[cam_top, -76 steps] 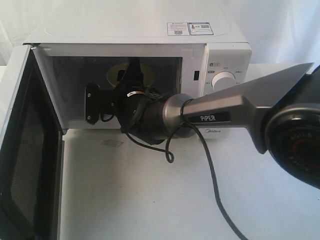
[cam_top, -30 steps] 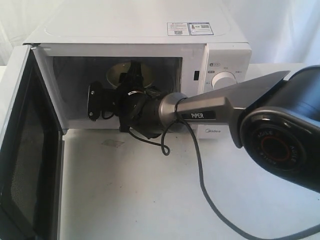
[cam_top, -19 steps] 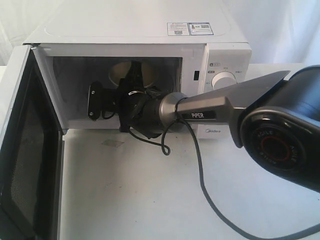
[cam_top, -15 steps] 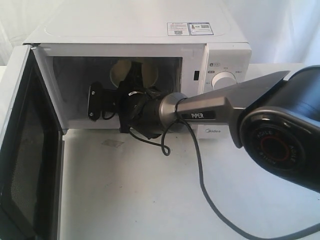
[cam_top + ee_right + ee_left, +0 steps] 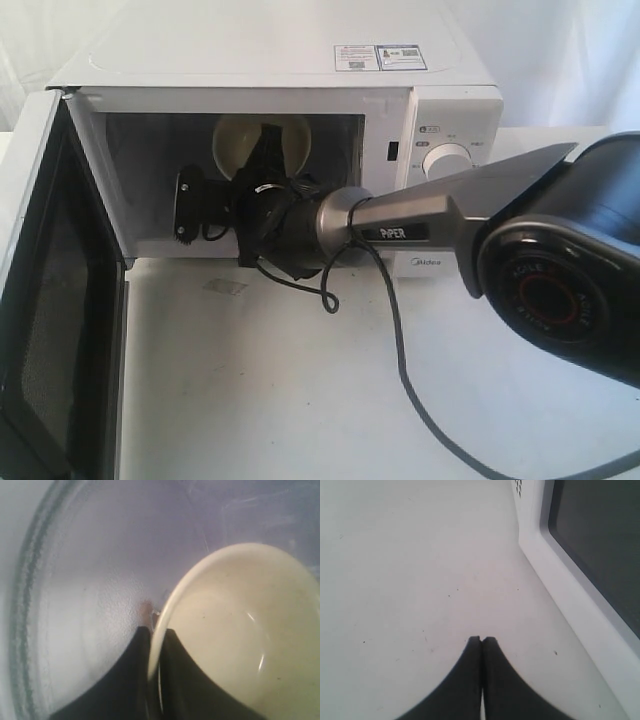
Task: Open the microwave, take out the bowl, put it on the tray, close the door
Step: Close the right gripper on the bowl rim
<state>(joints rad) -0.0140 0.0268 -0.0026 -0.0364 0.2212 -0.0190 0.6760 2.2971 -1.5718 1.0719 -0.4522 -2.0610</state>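
Exterior view: wht table under microwave

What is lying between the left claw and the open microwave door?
Only bare white table, seen in the left wrist view: the shut left claw sits apart from the door.

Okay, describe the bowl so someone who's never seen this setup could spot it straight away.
Find the white microwave, its door swung open to the left. Inside the cavity is a small round bowl, tipped so its cream-yellow inside faces out. It's the only dish in there, and the right arm's dark fingers pinch its rim.
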